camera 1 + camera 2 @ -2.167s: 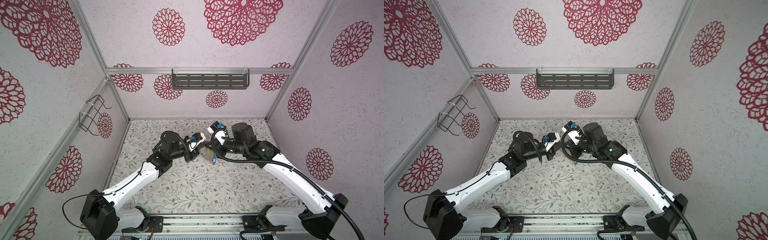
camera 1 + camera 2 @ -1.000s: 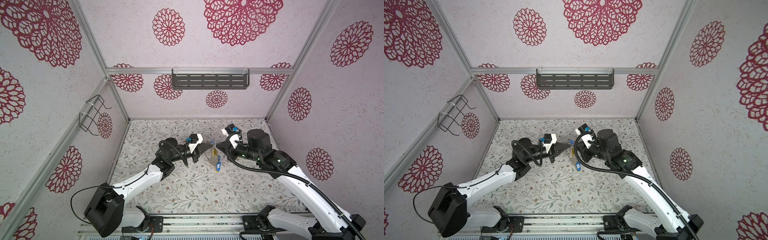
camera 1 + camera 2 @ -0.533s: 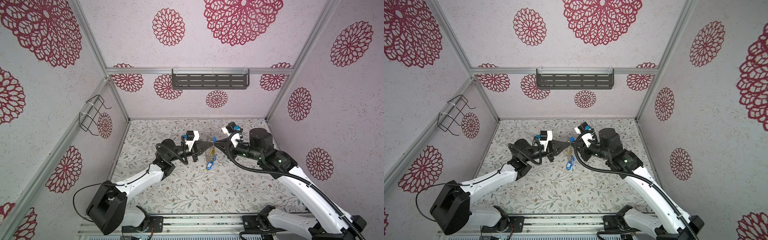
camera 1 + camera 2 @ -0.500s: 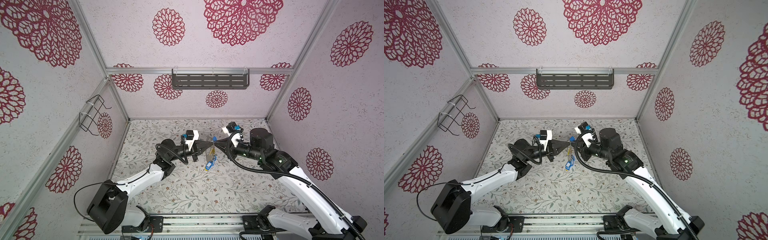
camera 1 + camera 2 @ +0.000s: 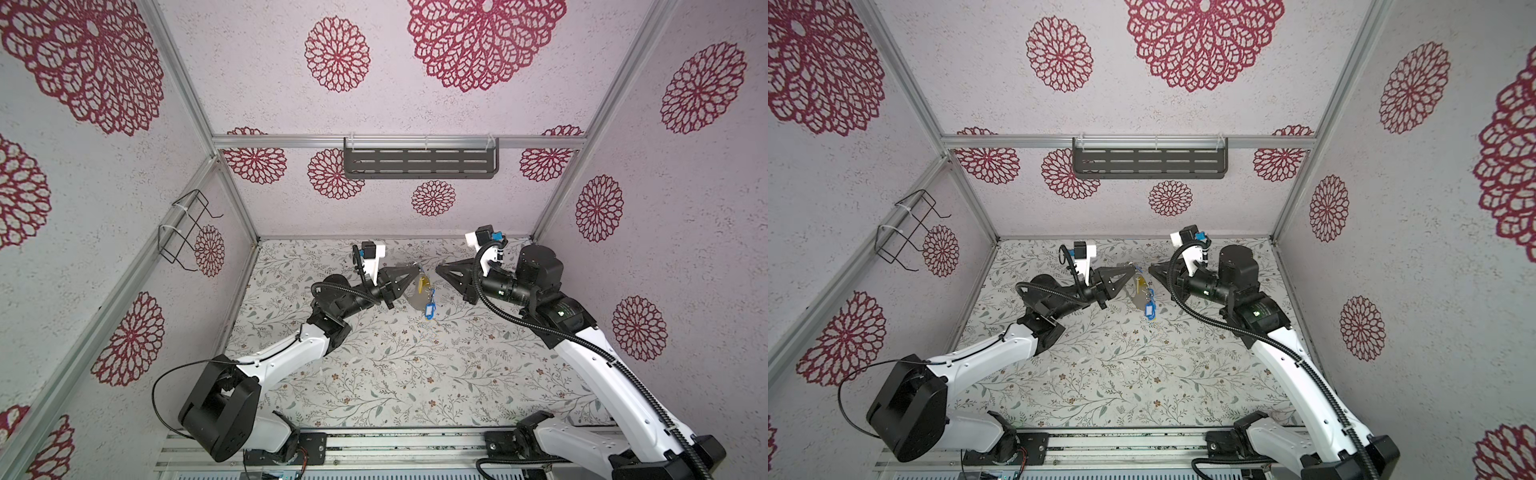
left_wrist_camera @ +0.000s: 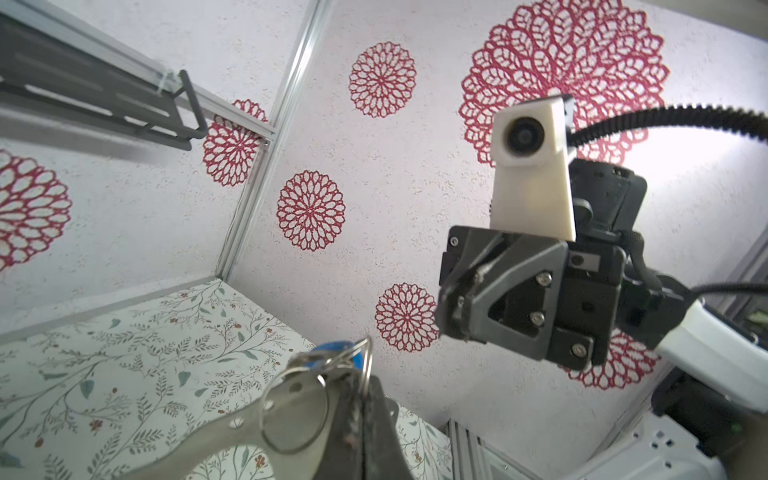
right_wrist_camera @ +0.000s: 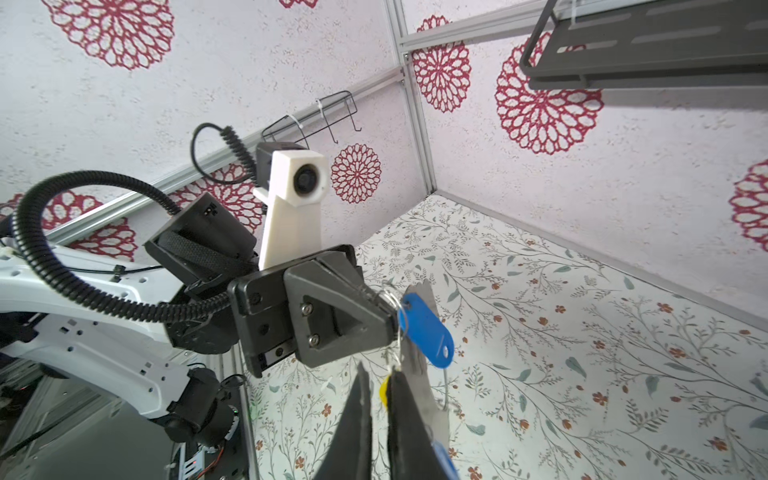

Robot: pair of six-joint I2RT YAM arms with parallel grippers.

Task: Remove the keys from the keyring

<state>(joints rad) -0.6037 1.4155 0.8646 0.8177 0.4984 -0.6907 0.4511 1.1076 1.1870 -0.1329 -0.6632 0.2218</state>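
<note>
While the left hand (image 5: pixel 412 272) alone pinches the keyring (image 5: pixel 415 297) by its rim, clear above the desk (image 5: pixel 374 357), both top views suggest any slip would drop the whole bunch. The yellow key (image 5: pixel 423 284) and a blue key (image 5: pixel 430 310) dangle near the right hand (image 5: pixel 438 270), whose fingers are almost pressed together on nothing.

In the left wrist view a silver split ring (image 6: pixel 291 415) crosses the hoop right at the pinch, so a tug could jam there.

In the right wrist view the yellow key shows through the narrow slit between the right fingers; closing here might catch the hoop instead.
</note>
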